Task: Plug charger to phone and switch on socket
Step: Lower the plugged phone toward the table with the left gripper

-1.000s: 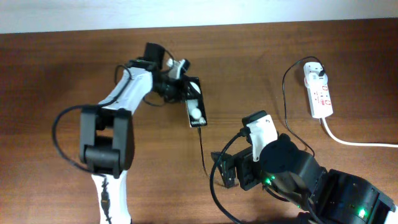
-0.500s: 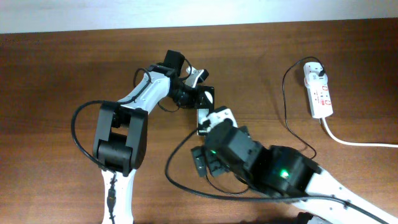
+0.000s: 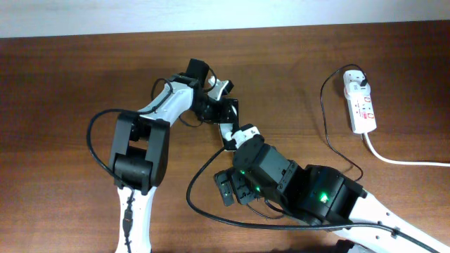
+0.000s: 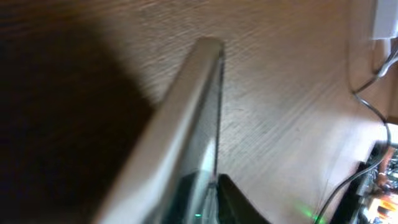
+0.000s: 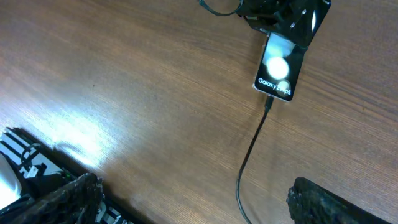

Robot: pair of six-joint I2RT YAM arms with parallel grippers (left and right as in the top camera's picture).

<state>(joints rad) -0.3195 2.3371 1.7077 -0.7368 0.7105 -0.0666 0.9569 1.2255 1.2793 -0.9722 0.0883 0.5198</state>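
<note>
Two arms meet near the middle of the wooden table [image 3: 63, 84]. On the left, the left gripper [image 3: 222, 107] is opening to let go of the far end of the phone [image 5: 278, 70], whose near end shows white spots and "Galaxy" lettering. The charger [image 5: 249, 155] has its connector tip at the phone's near end, and its thin black cable trails away across the wood. The right gripper [image 5: 194, 186] hovers over that cable with its jaws wide apart, holding nothing. Far right, well apart from the phone, lies the socket [image 3: 363, 109]. The white plug adapter [image 3: 354, 81] sits at its top end, and a thick white cord [image 3: 404, 161] runs off the right edge.
</note>
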